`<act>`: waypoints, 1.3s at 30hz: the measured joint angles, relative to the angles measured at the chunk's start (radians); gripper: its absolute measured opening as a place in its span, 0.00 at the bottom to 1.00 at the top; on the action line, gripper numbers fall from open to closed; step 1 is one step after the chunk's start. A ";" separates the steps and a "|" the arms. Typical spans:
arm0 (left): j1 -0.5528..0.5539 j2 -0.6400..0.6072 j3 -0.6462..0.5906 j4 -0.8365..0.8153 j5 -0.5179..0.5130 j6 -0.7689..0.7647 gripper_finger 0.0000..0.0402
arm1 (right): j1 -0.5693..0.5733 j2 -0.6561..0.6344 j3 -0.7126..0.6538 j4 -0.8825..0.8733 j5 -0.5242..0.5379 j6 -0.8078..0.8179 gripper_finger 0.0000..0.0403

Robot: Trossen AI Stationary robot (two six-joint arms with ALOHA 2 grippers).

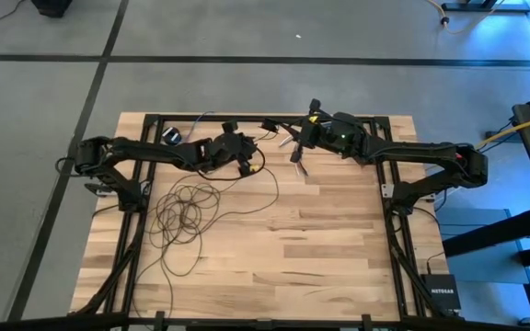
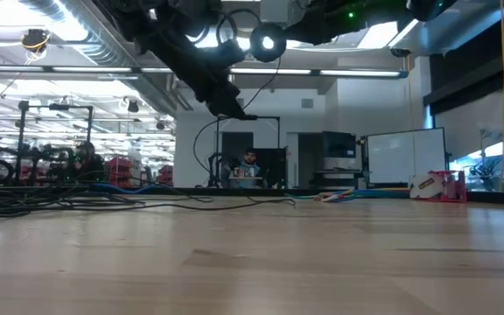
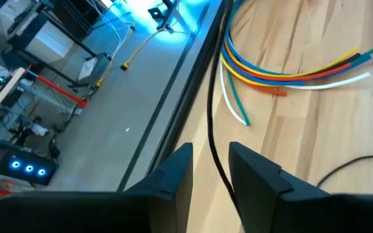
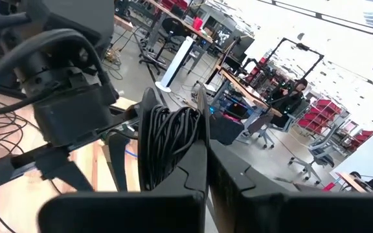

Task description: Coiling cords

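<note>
While most of the thin dark brown-black cord (image 1: 187, 210) lies in loose, tangled loops on the pale wooden plank table (image 1: 320, 248) toward nine o'clock in the high view, one strand climbs from the pile up toward eleven o'clock to the left end effector (image 1: 245, 158). In the left wrist view that strand (image 3: 215, 139) runs through the gap between the two dark fingers (image 3: 173, 178), which stand apart and do not pinch it. A black spool wound with the same dark cord (image 4: 167, 142) sits clamped by its thin rim between the fingers of the right end effector (image 1: 299, 147). Both dark arms reach inward along the table's twelve o'clock edge, raised above the surface, their end effectors near each other. A short bundle of multicoloured wires (image 3: 290, 74) lies on the table just beside the left arm's strand.
</note>
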State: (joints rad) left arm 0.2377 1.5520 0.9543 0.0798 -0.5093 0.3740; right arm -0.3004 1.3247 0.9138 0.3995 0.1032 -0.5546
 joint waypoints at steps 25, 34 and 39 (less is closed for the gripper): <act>0.062 -0.012 0.001 -0.036 -0.108 -0.020 0.01 | 0.000 0.002 0.000 -0.017 -0.042 -0.007 0.02; 0.065 -0.092 0.001 -0.045 -0.155 -0.002 0.01 | 0.000 0.002 0.000 -0.063 -0.037 -0.074 0.02; 0.063 -0.201 0.001 -0.055 -0.154 0.012 0.01 | -0.001 0.001 0.000 -0.090 -0.007 -0.121 0.02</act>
State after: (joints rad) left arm 0.3009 1.3506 0.9549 0.0249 -0.6638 0.3865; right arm -0.3016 1.3254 0.9138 0.3095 0.0964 -0.6755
